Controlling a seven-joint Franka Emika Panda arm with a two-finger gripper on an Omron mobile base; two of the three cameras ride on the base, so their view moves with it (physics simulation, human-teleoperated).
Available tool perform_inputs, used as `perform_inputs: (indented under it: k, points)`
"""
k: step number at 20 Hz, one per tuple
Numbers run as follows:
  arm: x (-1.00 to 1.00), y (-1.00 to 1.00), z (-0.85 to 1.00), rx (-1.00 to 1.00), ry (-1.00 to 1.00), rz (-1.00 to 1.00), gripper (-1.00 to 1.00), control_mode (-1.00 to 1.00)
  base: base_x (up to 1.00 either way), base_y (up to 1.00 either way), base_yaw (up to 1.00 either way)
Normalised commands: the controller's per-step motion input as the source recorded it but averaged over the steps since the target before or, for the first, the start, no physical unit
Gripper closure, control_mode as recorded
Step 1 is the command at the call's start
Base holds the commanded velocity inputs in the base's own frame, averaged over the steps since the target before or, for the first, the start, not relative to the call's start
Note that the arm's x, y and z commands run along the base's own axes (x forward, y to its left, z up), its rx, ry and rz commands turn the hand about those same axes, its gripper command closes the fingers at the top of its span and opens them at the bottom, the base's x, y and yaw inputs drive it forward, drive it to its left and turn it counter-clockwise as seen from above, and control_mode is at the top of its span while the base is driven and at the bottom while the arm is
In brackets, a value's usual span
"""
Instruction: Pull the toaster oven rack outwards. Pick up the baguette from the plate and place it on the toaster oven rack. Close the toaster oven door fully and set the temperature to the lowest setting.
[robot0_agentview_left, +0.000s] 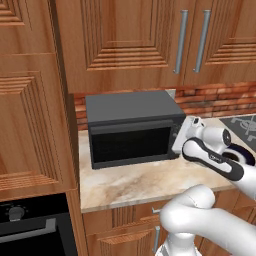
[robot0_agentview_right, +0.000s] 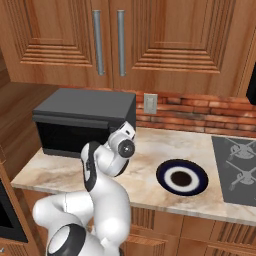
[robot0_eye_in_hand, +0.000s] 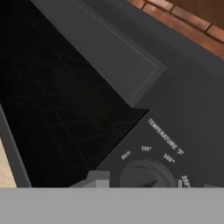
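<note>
At the left end of the marble counter (robot0_agentview_left: 125, 182) sits the toaster oven (robot0_agentview_left: 131, 127), its long axis running parallel to the brick backsplash (robot0_agentview_right: 200, 114) and its black front facing the robot. The toaster oven door (robot0_agentview_left: 131, 142) stands closed against the cavity. Right of the toaster oven lies the plate (robot0_agentview_right: 182, 177), bare of food. The gripper (robot0_eye_in_hand: 144, 186) is pressed up to the temperature knob (robot0_eye_in_hand: 146, 175) on the toaster oven's right control strip; how wide its fingers stand cannot be told.
</note>
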Motion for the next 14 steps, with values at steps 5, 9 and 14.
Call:
perform_inputs:
  k: [5,9,14]
  points:
    - [0.06,-0.10,-0.07,-0.49,0.00,0.43,1.00,-1.00,0.00,0.00,0.00]
    - [0.02,-0.09,-0.01,-0.52,0.00,0.46,1.00,-1.00,0.00,0.00,0.00]
    - [0.00,-0.07,0.00,-0.60,-0.03,0.48,1.00,-1.00,0.00,0.00,0.00]
